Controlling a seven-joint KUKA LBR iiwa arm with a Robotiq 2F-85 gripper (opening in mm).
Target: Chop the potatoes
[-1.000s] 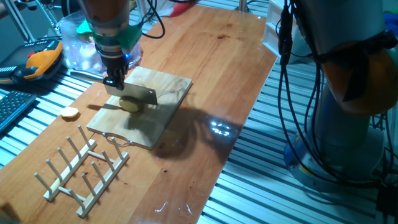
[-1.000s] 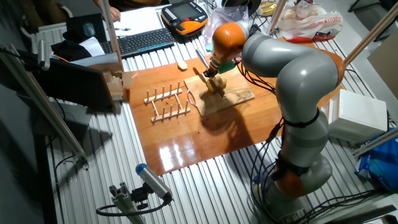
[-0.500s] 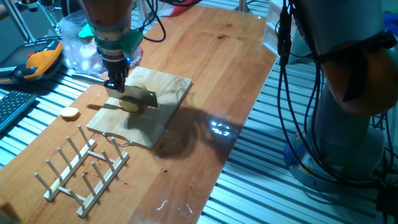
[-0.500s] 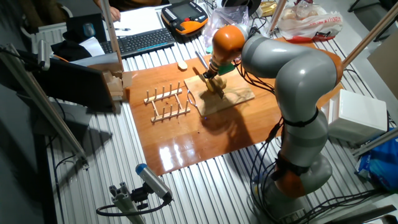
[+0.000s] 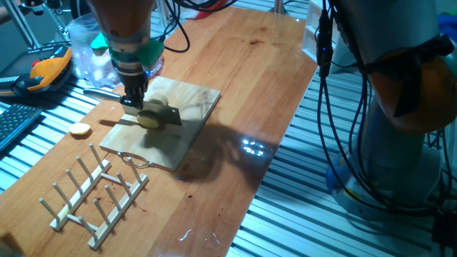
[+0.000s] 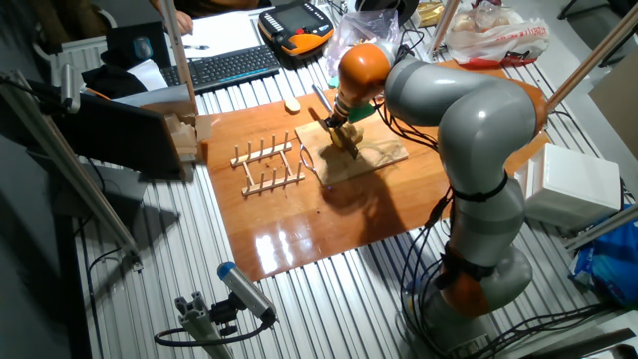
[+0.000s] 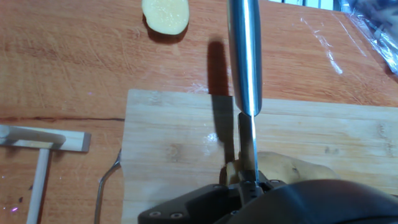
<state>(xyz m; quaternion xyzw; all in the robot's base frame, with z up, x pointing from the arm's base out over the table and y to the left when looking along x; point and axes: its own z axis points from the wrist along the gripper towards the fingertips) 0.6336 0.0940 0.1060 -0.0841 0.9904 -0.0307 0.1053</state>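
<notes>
A pale yellow-tan potato (image 5: 148,118) lies on the wooden cutting board (image 5: 187,101). My gripper (image 5: 133,98) is shut on a steel knife (image 5: 169,114) and stands right over the potato. The blade is sunk into the potato. In the hand view the knife's round handle (image 7: 244,56) points away from me. Its thin blade edge (image 7: 248,149) runs down into the potato (image 7: 292,169) on the board (image 7: 174,137). The gripper (image 7: 247,184) fills the bottom edge. In the other fixed view most of the potato shows beside the gripper on the board (image 6: 379,156).
A small flat yellow slice (image 5: 80,130) lies on the table left of the board; it also shows in the hand view (image 7: 165,14). A wooden dish rack (image 5: 96,191) stands in front of the board. A clear plastic bag (image 5: 89,57) and a teach pendant (image 5: 43,70) lie behind.
The knife blade has come down a little and shifted slightly, now pressing into the potato. The gripper has moved with it.
</notes>
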